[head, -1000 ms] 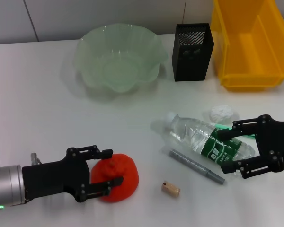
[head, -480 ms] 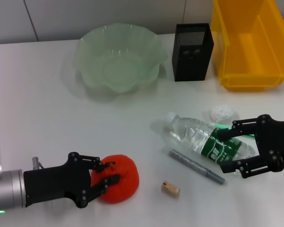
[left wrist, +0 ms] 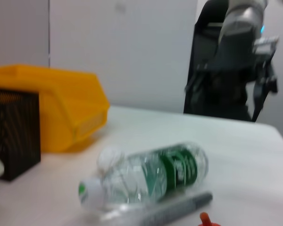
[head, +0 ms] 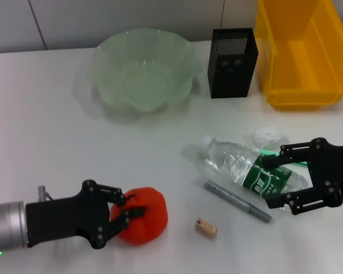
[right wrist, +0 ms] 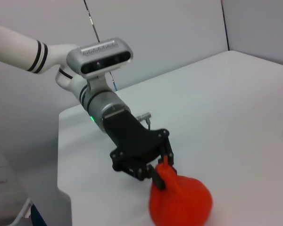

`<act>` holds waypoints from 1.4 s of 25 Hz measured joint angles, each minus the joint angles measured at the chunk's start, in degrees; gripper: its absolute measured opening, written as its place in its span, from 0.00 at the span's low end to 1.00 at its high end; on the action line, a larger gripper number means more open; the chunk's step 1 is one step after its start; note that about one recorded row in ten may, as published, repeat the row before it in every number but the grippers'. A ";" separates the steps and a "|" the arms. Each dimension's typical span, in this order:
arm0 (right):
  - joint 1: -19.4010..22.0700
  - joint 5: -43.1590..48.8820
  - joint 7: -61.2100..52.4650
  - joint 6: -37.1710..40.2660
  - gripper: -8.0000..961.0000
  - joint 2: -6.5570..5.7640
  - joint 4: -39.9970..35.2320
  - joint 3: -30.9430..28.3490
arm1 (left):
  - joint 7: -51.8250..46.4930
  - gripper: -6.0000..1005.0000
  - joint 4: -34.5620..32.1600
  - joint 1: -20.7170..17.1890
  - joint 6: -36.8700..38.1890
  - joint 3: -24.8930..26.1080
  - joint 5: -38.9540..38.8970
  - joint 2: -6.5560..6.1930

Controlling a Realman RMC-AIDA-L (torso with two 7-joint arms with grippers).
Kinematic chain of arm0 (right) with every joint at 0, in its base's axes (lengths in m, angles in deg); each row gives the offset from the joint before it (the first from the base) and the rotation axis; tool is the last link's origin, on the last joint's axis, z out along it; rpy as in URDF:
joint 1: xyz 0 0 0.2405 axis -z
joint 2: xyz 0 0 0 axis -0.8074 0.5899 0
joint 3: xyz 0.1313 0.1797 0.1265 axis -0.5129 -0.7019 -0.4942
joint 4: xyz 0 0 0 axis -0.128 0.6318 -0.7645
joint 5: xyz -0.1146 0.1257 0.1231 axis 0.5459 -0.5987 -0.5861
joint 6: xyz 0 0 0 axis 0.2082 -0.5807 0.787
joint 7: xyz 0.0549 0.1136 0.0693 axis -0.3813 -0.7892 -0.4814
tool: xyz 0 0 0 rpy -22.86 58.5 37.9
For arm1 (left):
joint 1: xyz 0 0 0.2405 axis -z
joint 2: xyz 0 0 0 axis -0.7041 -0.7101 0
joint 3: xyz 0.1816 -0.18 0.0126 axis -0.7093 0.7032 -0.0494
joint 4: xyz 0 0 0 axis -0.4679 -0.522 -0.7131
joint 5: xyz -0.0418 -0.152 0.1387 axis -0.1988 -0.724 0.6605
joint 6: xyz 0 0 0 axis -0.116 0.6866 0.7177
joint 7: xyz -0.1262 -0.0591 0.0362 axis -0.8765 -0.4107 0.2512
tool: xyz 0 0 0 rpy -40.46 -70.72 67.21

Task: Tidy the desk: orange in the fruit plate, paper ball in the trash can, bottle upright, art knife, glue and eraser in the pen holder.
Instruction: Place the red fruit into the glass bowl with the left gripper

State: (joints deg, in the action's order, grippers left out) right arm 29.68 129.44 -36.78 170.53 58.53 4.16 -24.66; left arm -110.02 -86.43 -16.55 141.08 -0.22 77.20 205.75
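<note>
Since 1.0 s back, left gripper (head: 127, 213) had closed in: its 2 fingers (head: 111, 194), then spread around the orange (head: 143, 216), were now clamped on the fruit's near side. Orange sat on the white surface (head: 46, 137) at the front, left of centre, well apart from the fruit plate (head: 143, 71) at the back. Right gripper (head: 275, 181) had not shifted; its 2 fingers (head: 288, 150) stood apart, above and beyond the base end of the bottle (head: 246, 171), not visibly pressing it.

Bottle lay on its side, cap toward the plate. Green label carried white print reading 怡宝. Grey art knife (head: 236, 201) lay just beside the bottle on the front side, eraser (head: 206, 227) a little further front. Paper ball (head: 267, 137) sat just behind the bottle. Pen holder (head: 232, 63) and trash can (head: 300, 54) stood side by side at the back right. No legible brand on any other item.
</note>
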 joint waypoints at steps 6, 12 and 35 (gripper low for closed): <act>0.00 -0.01 0.00 0.00 0.82 0.00 -0.01 0.00 | -2.81 0.16 -3.91 -0.05 3.61 0.15 -2.95 -0.14; 0.00 -0.04 0.13 0.03 0.82 0.07 0.10 0.00 | -9.39 0.11 -9.64 0.01 2.70 0.17 -9.91 -0.07; -1.49 -0.29 0.87 -0.55 0.82 0.09 3.37 0.61 | -6.38 0.07 4.33 17.46 -24.57 -0.45 -29.44 0.61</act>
State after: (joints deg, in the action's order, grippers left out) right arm 28.19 129.15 -35.91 169.98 58.63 7.53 -24.05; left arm -116.41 -82.10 0.92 116.51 -0.67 47.76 206.36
